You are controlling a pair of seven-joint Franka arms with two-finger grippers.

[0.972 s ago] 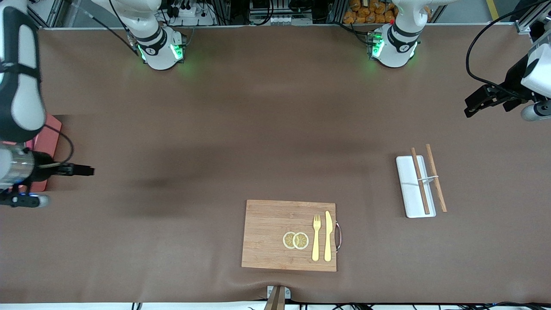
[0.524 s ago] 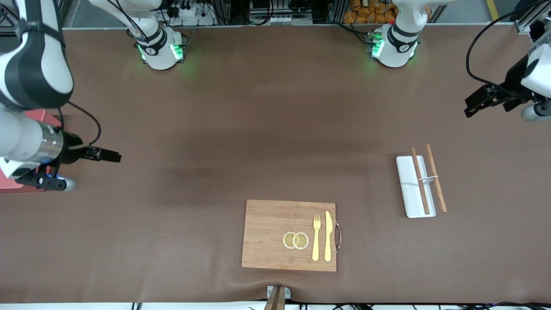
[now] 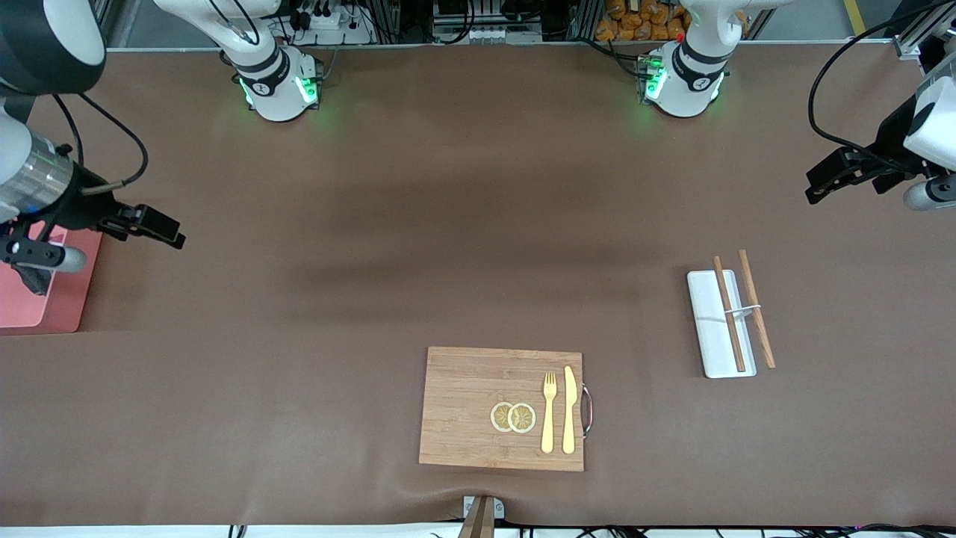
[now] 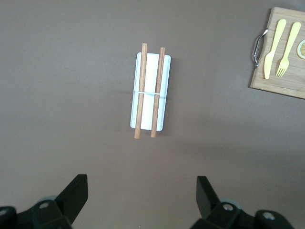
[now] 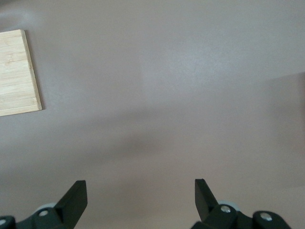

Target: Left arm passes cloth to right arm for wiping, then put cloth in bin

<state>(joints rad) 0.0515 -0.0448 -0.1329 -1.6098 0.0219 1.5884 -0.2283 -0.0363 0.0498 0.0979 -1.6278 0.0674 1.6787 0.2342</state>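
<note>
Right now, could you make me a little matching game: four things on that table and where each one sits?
Things:
1. fork
2. chopsticks
3. pink bin
4. right claw

Places:
A. across the white tray
B. at the right arm's end of the table
C. open over bare table beside the bin
D. on the wooden board, beside the knife

Pairs: 1-D, 2-A, 3-B, 4-C

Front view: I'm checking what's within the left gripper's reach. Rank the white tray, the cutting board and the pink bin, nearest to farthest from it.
Left gripper, open, toward its own end of the table:
1. White tray, same end.
2. Cutting board, mid-table, nearest the camera.
3. Pink bin, at the right arm's end.
</note>
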